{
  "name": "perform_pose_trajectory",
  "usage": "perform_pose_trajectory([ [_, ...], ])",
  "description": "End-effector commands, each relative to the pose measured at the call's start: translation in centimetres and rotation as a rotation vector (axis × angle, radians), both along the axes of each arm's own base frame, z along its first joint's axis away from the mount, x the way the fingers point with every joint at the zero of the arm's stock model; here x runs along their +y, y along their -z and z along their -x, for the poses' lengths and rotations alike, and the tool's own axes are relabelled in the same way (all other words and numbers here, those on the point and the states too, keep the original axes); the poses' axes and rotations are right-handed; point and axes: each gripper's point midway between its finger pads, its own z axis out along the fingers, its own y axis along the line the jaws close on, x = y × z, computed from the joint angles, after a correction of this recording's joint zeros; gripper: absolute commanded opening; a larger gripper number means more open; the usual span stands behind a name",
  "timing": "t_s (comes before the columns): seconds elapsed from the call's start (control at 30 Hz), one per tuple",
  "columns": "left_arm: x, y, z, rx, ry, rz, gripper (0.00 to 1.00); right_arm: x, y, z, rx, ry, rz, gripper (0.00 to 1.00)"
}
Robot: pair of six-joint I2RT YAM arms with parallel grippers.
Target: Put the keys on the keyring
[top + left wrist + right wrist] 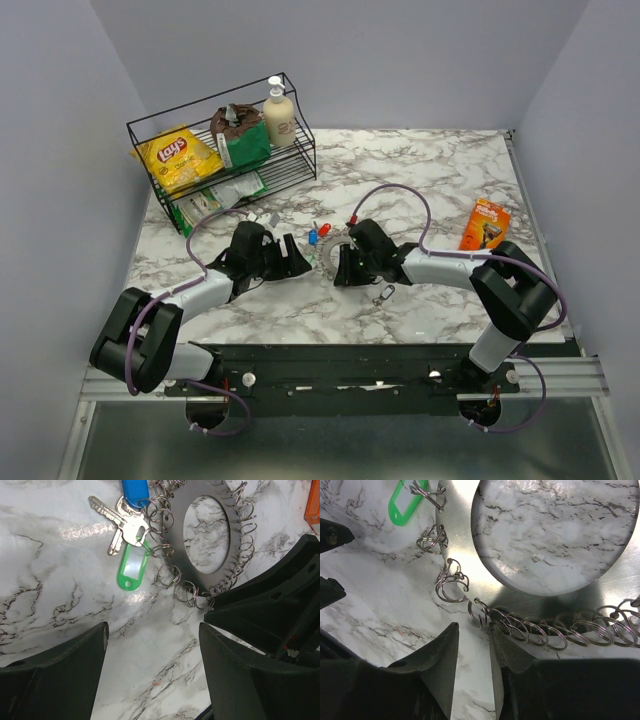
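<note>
1. Both arms reach low over the marble table (450, 170), their wrists facing each other across its middle.
2. The left gripper (153, 630) has its jaws wide apart and holds nothing. The right gripper (474, 630) has its jaws a narrow gap apart, with one rim loop at their mouth; I cannot tell if they touch it.
3. The keyring (175, 545) lies flat between the grippers, and the keys (125, 527) rest against its rim.
4. The keyring is a dull grey metal disc with a round hole, edged with small wire loops. The keys are silvery, with glossy blue and green plastic tags.
</note>
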Motion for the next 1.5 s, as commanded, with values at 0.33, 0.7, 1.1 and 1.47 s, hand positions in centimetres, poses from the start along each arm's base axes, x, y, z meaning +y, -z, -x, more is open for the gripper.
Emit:
perform_pose_trajectory([
  [0.33, -0.2, -0.7, 0.4, -0.022, 0.019, 0.024, 0.81, 0.3, 0.7, -0.7, -0.015, 0.073, -0.031, 0.29],
  [0.7, 0.2, -0.9, 0.6, -0.029, 0.017, 0.011, 0.81, 0.7, 1.0, -1.1, 0.004, 0.108, -0.039, 0.18],
  [1.1, 0.4, -1.1, 0.6, -0.040, 0.016, 0.001, 0.81, 0.6, 0.3, -1.5, -0.023, 0.132, -0.059, 0.03],
  [1.47, 0.3, -3.6, 0.4, -0.149, 0.050, 0.015, 0.81, 0.4, -1.6, -1.6, -0.114, 0.024, -0.042, 0.01],
])
